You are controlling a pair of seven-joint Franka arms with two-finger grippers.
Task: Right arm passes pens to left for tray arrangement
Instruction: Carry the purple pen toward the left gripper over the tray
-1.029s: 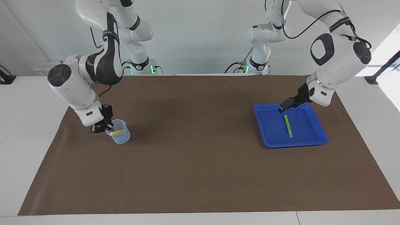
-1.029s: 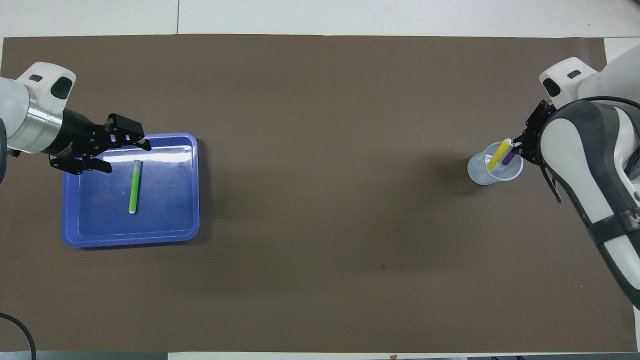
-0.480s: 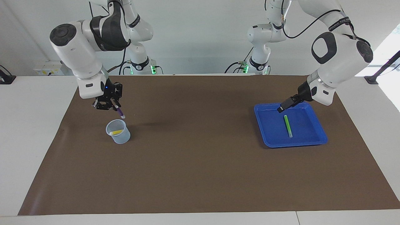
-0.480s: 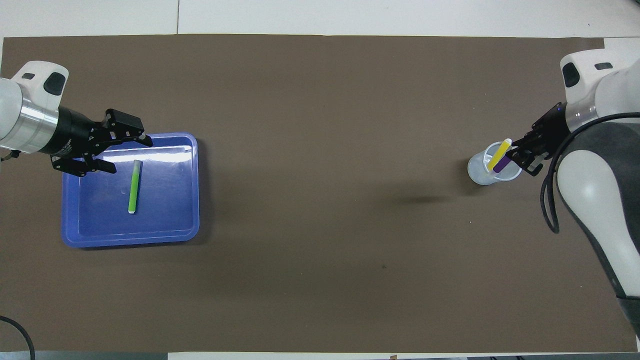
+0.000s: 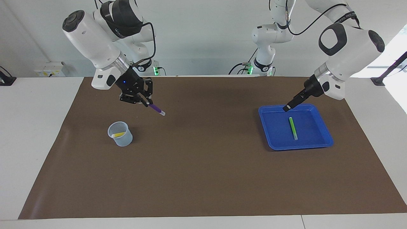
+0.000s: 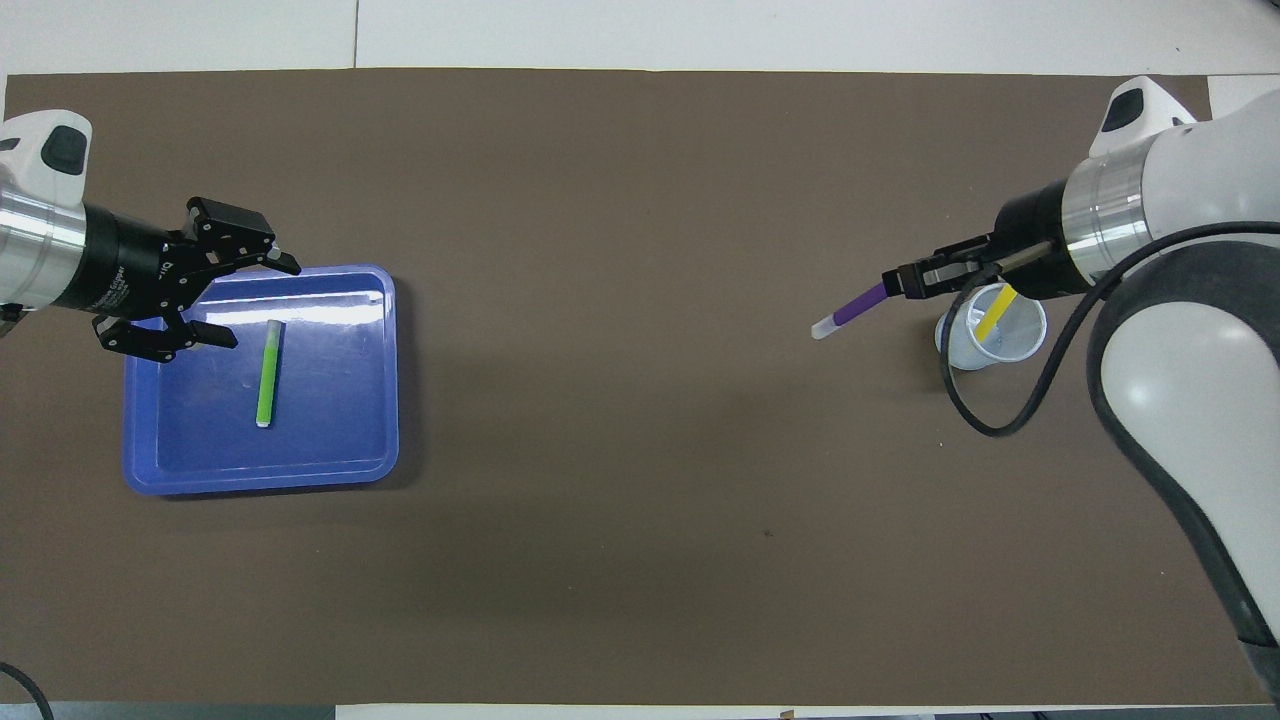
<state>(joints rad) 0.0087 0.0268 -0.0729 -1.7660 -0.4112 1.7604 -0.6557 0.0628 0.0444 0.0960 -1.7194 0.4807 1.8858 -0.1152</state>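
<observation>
Presently: right gripper (image 5: 143,101) clamped on purple pen (image 5: 155,109), aloft beside cup (image 5: 120,134). Left gripper (image 6: 222,300) spread, empty, over tray (image 5: 327,136). Green pen (image 5: 293,128) trayed. Handover next; both must meet mid-table.

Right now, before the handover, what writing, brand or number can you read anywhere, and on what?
Nothing reads cleanly.
White lettering on the black band of the right arm: too blurred to read.
White lettering on the strap of the left arm: too blurred to read.
White print on the left gripper body: too small to read.
</observation>
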